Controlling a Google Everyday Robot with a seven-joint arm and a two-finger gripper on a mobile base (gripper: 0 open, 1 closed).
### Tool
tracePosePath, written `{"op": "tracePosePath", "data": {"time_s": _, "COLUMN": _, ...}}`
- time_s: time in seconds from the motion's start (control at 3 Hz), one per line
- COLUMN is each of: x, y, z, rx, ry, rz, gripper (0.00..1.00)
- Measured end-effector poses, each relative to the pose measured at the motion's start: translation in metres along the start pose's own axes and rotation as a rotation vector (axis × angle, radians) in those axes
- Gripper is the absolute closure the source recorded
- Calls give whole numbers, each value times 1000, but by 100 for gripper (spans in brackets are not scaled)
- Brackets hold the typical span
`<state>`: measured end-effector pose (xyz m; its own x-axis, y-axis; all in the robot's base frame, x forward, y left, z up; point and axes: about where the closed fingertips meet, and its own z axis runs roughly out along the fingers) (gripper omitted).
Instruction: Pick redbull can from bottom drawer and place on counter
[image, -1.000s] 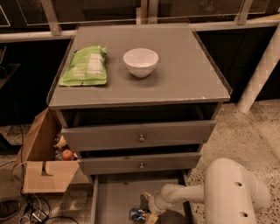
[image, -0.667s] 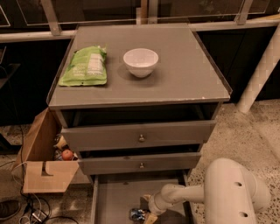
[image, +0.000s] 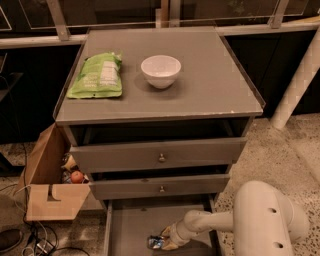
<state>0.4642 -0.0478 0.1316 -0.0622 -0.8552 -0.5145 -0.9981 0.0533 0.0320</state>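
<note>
The redbull can (image: 156, 243) lies on the grey floor of the open bottom drawer (image: 132, 225), near its front. My gripper (image: 164, 242) reaches into the drawer from the right and is right at the can, its fingers on either side of it. The white arm (image: 260, 220) fills the lower right. The counter (image: 210, 85) is the flat grey top of the cabinet, with a white bowl (image: 160, 70) and a green snack bag (image: 97, 75) on it.
The two upper drawers (image: 160, 156) with brass knobs stick out slightly above the bottom drawer. A cardboard box (image: 47, 192) with small items stands left of the cabinet. Cables (image: 35, 242) lie on the floor. A white pole (image: 300, 75) leans at the right.
</note>
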Motion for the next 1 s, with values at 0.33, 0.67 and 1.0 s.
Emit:
{"op": "tracePosePath", "data": {"time_s": 0.33, "x": 0, "y": 0, "z": 0, "rx": 0, "ry": 0, "rz": 0, "gripper": 87}}
{"op": "tracePosePath", "data": {"time_s": 0.67, "x": 0, "y": 0, "z": 0, "rx": 0, "ry": 0, "rz": 0, "gripper": 100}}
{"op": "tracePosePath", "data": {"time_s": 1.0, "x": -7, "y": 4, "z": -12, "rx": 2, "ry": -6, "rz": 4, "gripper": 100}}
